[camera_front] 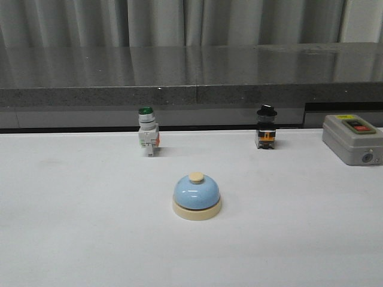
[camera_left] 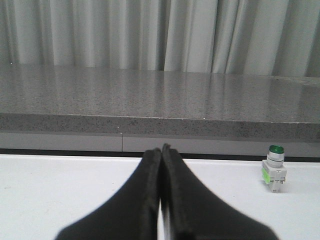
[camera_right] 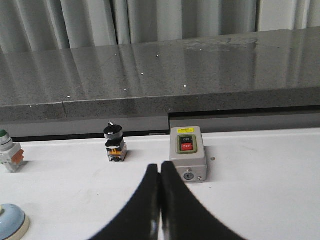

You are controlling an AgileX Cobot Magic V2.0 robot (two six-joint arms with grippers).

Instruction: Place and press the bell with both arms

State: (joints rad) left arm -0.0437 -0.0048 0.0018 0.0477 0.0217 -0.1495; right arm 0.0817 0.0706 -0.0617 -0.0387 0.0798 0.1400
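Note:
The bell (camera_front: 197, 196), a glossy light-blue dome on a cream base with a cream button, stands upright in the middle of the white table in the front view. Its edge also peeks in at the corner of the right wrist view as the bell (camera_right: 11, 220). Neither arm shows in the front view. My left gripper (camera_left: 161, 148) is shut with nothing between its fingers, well above the table. My right gripper (camera_right: 160, 166) is shut and empty too, with the bell off to its left.
A green-capped white push-button switch (camera_front: 147, 131) and a black-knobbed selector switch (camera_front: 266, 127) stand at the back of the table. A grey box with a red button (camera_front: 353, 138) sits at the far right. A dark stone ledge (camera_front: 191, 72) runs behind them.

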